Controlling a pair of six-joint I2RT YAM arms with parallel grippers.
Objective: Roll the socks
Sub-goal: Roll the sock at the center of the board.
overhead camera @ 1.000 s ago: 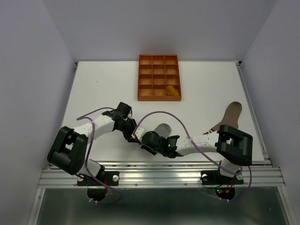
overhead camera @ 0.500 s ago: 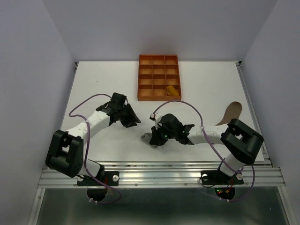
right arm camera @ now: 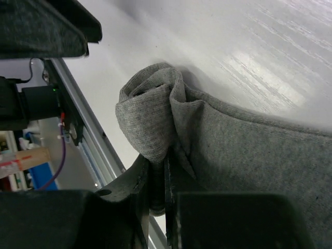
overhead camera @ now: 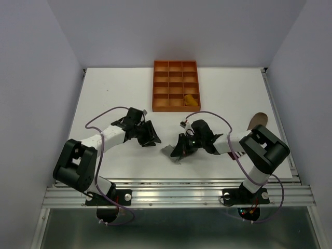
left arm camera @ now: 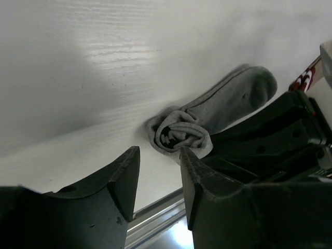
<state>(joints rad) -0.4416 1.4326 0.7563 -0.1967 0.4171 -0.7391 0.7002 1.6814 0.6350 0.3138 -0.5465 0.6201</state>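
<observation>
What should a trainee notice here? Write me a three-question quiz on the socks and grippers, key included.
1. True or false: the right gripper is shut on the soft grey ankle sock.
2. The mustard yellow sock lies: A in the orange compartmented tray; B on the floor; C under the grey sock.
3. Fill in: the left gripper has its jaws ___, holding nothing.
Key: 1 true; 2 A; 3 open.
</observation>
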